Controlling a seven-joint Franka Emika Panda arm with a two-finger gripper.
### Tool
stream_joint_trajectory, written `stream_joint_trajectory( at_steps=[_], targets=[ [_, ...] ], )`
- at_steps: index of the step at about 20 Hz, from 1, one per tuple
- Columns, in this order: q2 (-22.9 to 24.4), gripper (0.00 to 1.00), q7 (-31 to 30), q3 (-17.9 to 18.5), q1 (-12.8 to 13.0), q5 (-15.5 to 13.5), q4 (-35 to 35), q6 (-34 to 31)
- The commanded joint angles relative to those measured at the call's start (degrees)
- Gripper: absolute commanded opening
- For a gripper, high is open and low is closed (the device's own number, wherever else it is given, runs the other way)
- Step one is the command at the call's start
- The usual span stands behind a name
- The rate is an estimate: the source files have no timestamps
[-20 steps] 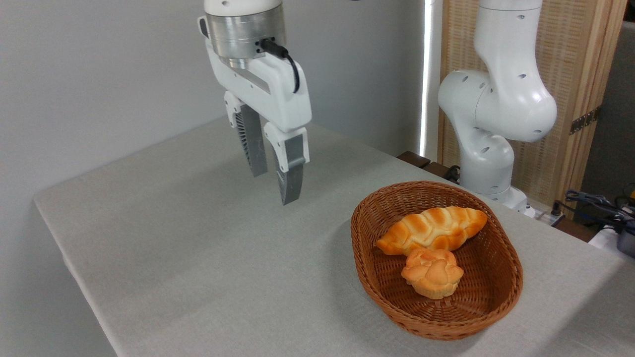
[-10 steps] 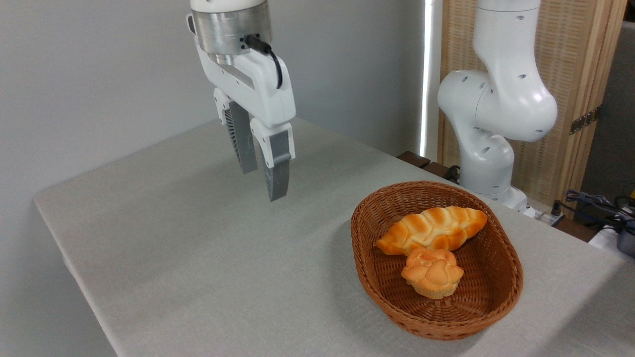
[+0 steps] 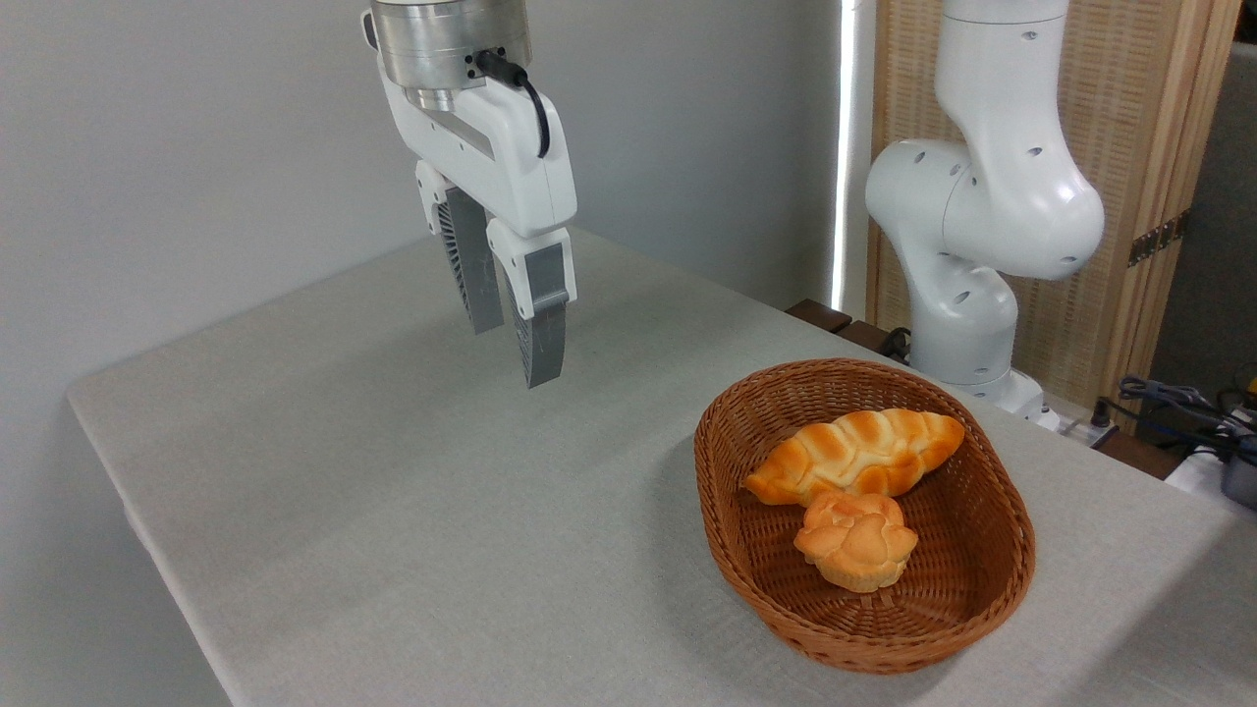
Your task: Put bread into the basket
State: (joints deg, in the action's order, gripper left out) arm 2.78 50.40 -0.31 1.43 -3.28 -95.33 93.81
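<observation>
Already the bread (image 3: 856, 456) lies inside the basket (image 3: 756, 570), long axis along the far wall. I see my gripper (image 3: 511, 344) well apart, up-left, empty, jaws fully open.

A long braided bread (image 3: 855, 456) with pointed ends and a golden-orange crust lies on its side inside the oval brown wicker basket (image 3: 992, 609), across the basket's far half, on the grey worktop (image 3: 393, 511).
</observation>
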Motion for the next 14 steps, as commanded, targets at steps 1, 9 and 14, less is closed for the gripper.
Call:
stream_joint_trajectory(
  at_steps=[1,9,14],
  targets=[
    [-1.2,1.0,-0.83,-0.57,-0.55,0.82,1.9,-1.88],
    [-1.29,1.0,-0.74,-0.75,-0.55,2.67,1.99,-2.23],
    [-1.29,1.0,-1.09,-0.75,-0.55,2.58,1.99,-2.23]
  ],
)
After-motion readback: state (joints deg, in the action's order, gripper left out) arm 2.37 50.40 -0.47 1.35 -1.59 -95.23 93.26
